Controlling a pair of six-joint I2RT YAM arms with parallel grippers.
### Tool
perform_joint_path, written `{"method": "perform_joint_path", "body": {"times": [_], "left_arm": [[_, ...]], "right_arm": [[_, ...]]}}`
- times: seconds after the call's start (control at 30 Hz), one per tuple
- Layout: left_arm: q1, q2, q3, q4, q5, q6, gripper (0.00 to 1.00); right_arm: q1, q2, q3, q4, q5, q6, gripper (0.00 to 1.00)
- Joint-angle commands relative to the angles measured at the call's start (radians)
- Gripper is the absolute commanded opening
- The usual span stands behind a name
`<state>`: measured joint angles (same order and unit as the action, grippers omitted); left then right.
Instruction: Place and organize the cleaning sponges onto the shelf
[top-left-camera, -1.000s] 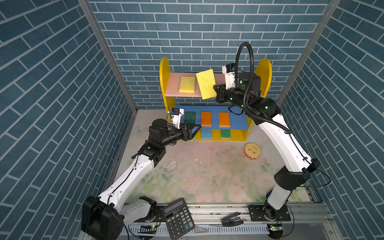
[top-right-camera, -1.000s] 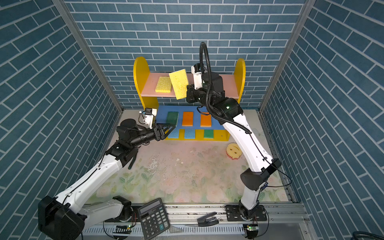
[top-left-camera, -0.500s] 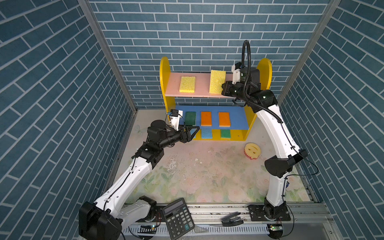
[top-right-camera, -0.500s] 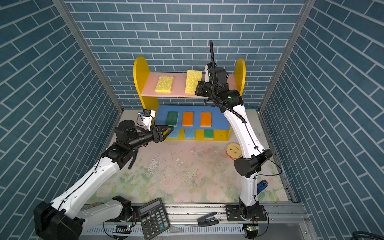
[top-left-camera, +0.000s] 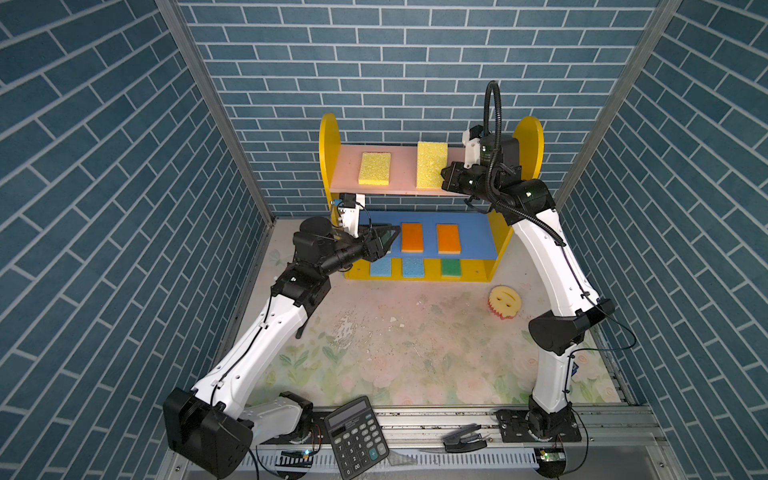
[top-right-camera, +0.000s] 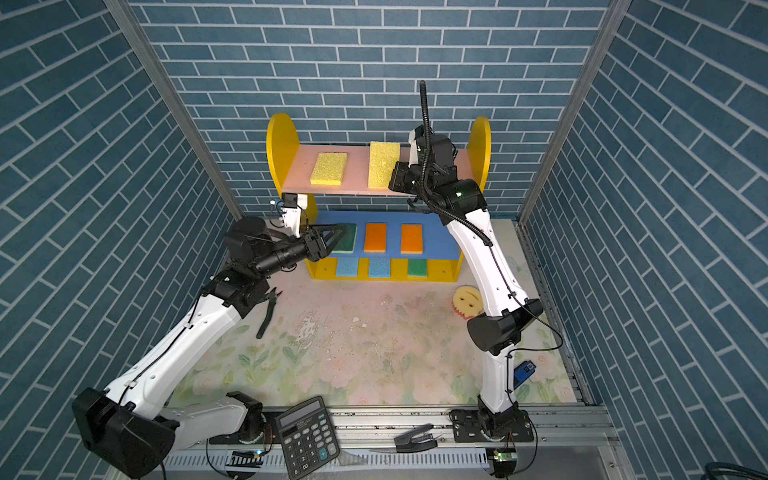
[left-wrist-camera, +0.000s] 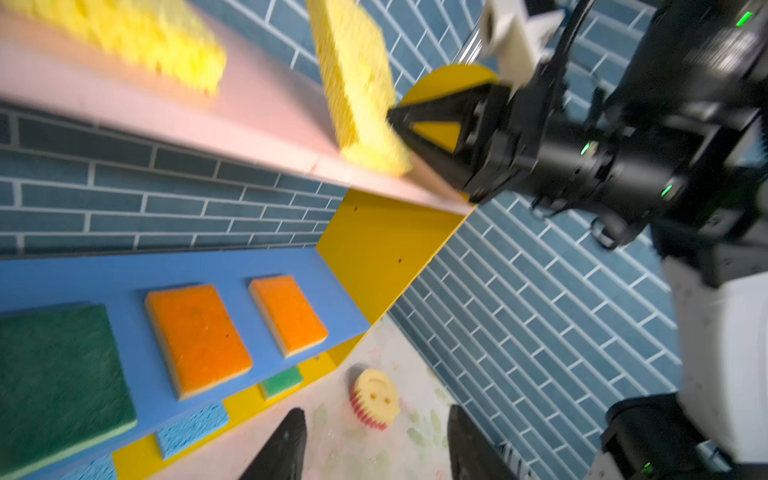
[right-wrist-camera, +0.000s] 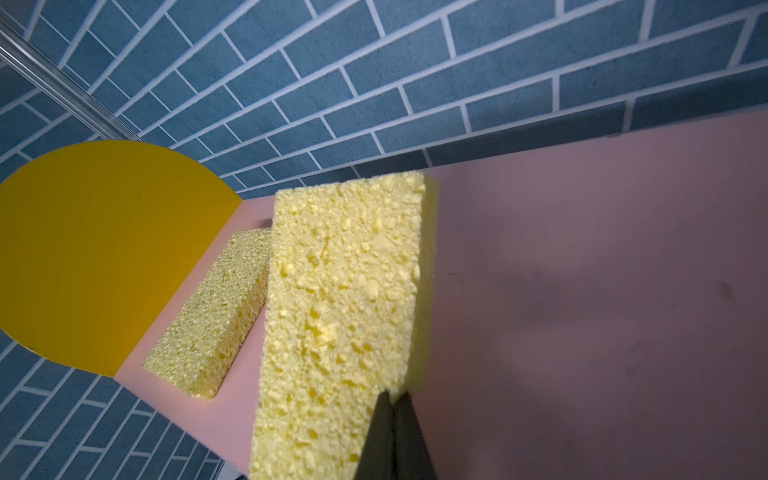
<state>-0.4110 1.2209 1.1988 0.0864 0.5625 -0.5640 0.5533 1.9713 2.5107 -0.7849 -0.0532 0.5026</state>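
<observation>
The yellow sponge (right-wrist-camera: 340, 324) is pinched at its near corner by the right hand (right-wrist-camera: 392, 399), whose two black fingers are clamped together on the foam. It stands tilted on a short end over the pink top board (top-left-camera: 403, 170) of the shelf (top-left-camera: 328, 137), right of that board's middle and reaching its front edge; whether it touches the board cannot be told. It is a thick rectangular slab, pale and coarsely pitted with open pores. A second yellow sponge (top-left-camera: 375, 168) of the same crumbly foam lies flat toward the board's left end, apart from the first and near the round-topped yellow side panel. On the smooth blue middle board (top-left-camera: 478, 237) the left orange sponge (top-left-camera: 412, 237) and the right orange sponge (top-left-camera: 449, 237) lie flat side by side, each with a pale underlayer. At that board's left end lies a dark green sponge (left-wrist-camera: 58, 374) with a fibrous scouring face. The left hand (top-left-camera: 392, 235) hangs just over it in both top views, its fingers apart with nothing between them. Along the yellow base's front edge sit two light blue sponges (top-left-camera: 381, 267) and a small green sponge (top-left-camera: 451, 268). A round smiley sponge (top-left-camera: 504, 301) with a ridged pink underside rests on the floral counter (top-left-camera: 395, 353) near the shelf's right front corner.
</observation>
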Motion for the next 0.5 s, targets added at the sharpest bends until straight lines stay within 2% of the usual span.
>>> {"method": "perform_joint_path", "body": {"times": [0.0, 0.2, 0.33, 0.47], "left_arm": [[0.003, 0.05, 0.102, 0.074, 0.003, -0.033, 0.5], [-0.001, 0.177, 0.268, 0.076, 0.037, -0.111, 0.53], [-0.008, 0.188, 0.314, 0.036, 0.025, -0.111, 0.53], [-0.007, 0.189, 0.431, -0.187, -0.009, -0.029, 0.56]], "right_arm": [[0.003, 0.032, 0.034, -0.022, -0.029, 0.042, 0.0], [0.003, 0.031, 0.022, -0.01, -0.007, 0.056, 0.0], [0.003, 0.023, 0.004, -0.003, 0.004, 0.056, 0.02], [0.008, 0.003, -0.038, 0.023, 0.009, 0.053, 0.05]]}}
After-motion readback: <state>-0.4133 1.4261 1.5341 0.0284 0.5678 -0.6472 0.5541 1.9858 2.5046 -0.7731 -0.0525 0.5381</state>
